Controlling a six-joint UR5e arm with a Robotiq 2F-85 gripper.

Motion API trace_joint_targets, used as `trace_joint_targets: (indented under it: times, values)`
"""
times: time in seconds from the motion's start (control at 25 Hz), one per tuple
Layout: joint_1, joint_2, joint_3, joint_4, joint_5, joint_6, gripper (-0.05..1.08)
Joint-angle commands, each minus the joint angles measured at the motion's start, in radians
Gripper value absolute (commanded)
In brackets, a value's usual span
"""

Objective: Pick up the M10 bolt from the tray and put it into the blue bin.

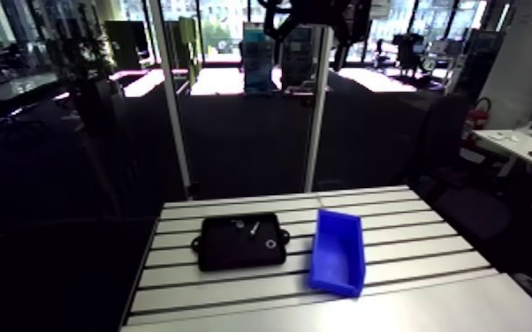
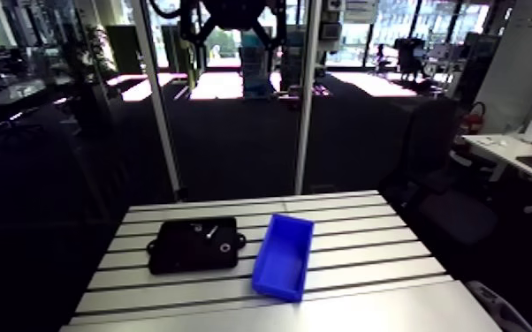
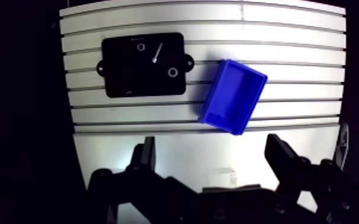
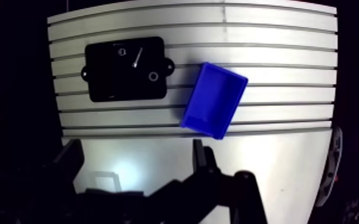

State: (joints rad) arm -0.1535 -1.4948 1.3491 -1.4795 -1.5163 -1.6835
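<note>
A black tray (image 3: 122,80) lies on the slotted table, well ahead of my gripper. In it the slim silver M10 bolt (image 3: 157,53) rests tilted, between two ring-shaped parts (image 3: 141,46) (image 3: 173,72). The empty blue bin (image 3: 232,95) stands just beside the tray, turned at an angle. My gripper (image 3: 212,150) hangs high above the table's near part, open, nothing between its fingers (image 3: 146,156). The arm view shows the tray (image 1: 225,252), the bolt (image 1: 254,229) and the bin (image 1: 338,252) side by side.
The aluminium table (image 3: 307,59) has long slots across its far part and a smooth plate (image 3: 158,149) under the gripper. Two upright posts (image 1: 316,115) rise behind the table's far edge. Beyond the table's edges the floor is dark, with bright windows farther off.
</note>
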Motion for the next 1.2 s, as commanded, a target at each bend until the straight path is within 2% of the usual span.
trace_joint_targets:
  times: [0.04, 0.6, 0.8, 1.12, 1.2]
  values:
    - [0.006, 0.0, -0.017, -0.035, 0.035, 0.028, 0.01]
    - [0.008, 0.002, -0.012, -0.035, 0.035, 0.037, 0.01]
    - [0.012, 0.009, -0.006, -0.035, 0.035, 0.098, 0.01]
    - [0.054, 0.066, 0.0, -0.041, 0.035, 0.265, 0.01]
    - [0.069, 0.08, 0.003, -0.043, 0.029, 0.305, 0.01]
